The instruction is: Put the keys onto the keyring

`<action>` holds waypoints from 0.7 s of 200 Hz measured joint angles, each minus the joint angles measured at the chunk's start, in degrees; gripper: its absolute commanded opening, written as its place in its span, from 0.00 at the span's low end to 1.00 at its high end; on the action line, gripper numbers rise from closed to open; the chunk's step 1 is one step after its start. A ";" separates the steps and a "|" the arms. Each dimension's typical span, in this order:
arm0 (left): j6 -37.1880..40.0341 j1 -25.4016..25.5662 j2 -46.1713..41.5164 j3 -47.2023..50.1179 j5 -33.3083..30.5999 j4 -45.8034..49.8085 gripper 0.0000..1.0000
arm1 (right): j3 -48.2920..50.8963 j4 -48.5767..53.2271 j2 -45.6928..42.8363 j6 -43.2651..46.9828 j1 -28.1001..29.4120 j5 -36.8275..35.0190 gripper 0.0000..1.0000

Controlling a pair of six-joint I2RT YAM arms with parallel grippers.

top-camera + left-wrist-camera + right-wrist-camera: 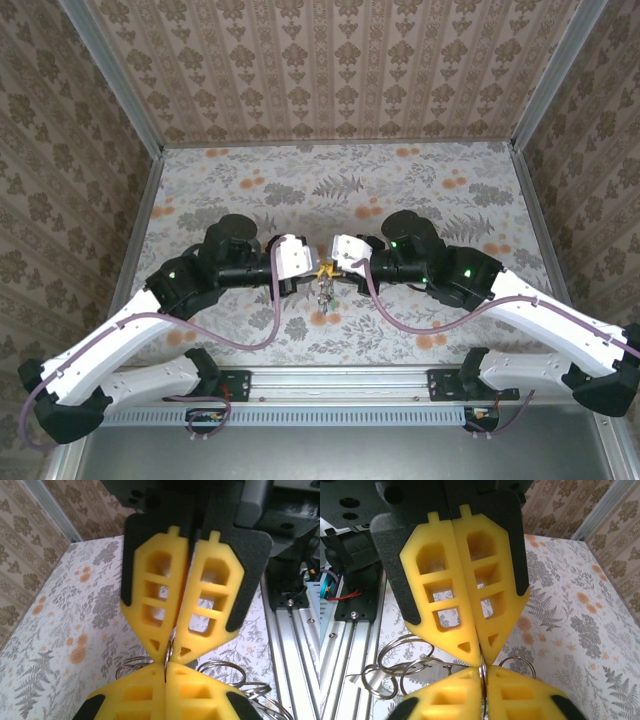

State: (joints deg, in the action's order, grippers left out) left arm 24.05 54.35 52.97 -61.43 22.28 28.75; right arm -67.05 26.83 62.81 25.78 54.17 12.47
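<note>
- My left tool (314, 268) and right tool (333, 266) meet tip to tip above the tabletop (450, 200), each pinching the thin keyring (170, 652).
- More wire loops (395, 667) hang beside it.
- I can't make out any keys; threading looks unfinished.
</note>
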 measured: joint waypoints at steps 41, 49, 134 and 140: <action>-0.98 -1.25 -5.14 2.97 8.00 -4.15 0.00 | 1.55 -4.13 -3.26 -0.52 0.74 2.29 0.23; -1.46 -1.73 -5.79 3.37 9.53 -5.25 0.00 | 1.88 -4.85 -3.89 -0.66 0.83 2.75 0.21; -9.92 -5.88 -9.57 10.69 19.30 -18.62 0.00 | 3.08 -7.89 -5.46 -2.10 0.76 7.78 0.00; -10.54 -6.03 -9.75 11.13 19.52 -19.50 0.00 | 3.08 -7.93 -5.51 -2.25 0.76 7.93 0.00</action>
State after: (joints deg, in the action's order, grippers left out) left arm 13.52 48.31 43.22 -50.30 41.80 9.26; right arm -63.96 18.90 57.30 23.53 54.94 20.40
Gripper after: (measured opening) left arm 0.044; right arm 0.064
